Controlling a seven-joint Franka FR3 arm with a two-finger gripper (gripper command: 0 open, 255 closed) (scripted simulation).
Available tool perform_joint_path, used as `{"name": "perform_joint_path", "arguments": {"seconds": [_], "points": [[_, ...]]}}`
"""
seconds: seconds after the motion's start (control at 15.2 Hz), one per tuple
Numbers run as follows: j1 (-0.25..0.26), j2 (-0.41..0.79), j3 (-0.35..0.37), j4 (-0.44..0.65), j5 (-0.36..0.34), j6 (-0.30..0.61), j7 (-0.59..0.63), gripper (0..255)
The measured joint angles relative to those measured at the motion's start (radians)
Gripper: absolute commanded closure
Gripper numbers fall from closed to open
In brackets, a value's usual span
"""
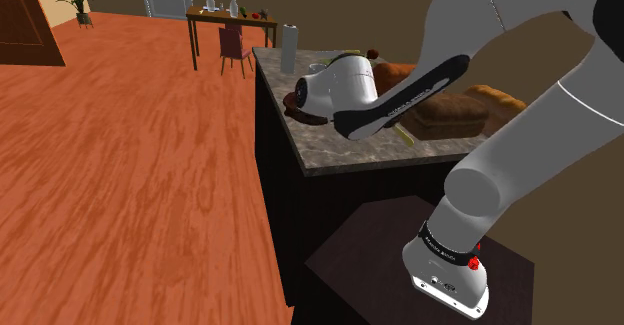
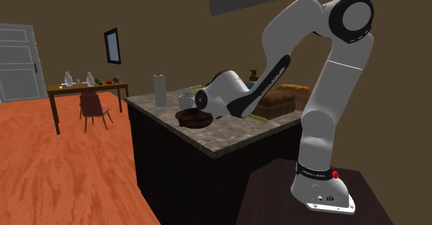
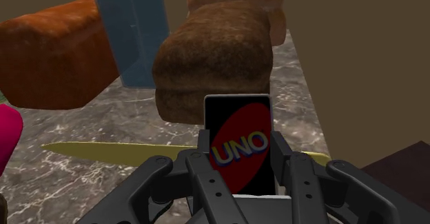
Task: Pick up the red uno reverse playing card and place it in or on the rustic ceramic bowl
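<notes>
Uno card, black with a red oval, stands clamped in our black gripper — we release only squarely above the dark brown bowl.

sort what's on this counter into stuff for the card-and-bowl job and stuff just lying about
For the job:
- card, clasped in the gripper
- dark brown bowl

Lying about:
- dark bread loaf
- orange-brown loaf
- blue bottle
- yellow strip
- pale roll
</notes>
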Motion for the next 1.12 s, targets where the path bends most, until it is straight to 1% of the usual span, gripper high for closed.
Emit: {"name": "perform_joint_path", "arguments": {"seconds": [0.79, 1.06, 1.12], "points": [[0.014, -0.131, -0.021, 0.047, 0.0, -0.07, -0.16, 255], [0.015, -0.155, -0.026, 0.071, -0.006, -0.092, -0.203, 255], [0.013, -0.136, -0.019, 0.091, -0.006, -0.101, -0.199, 255]]}}
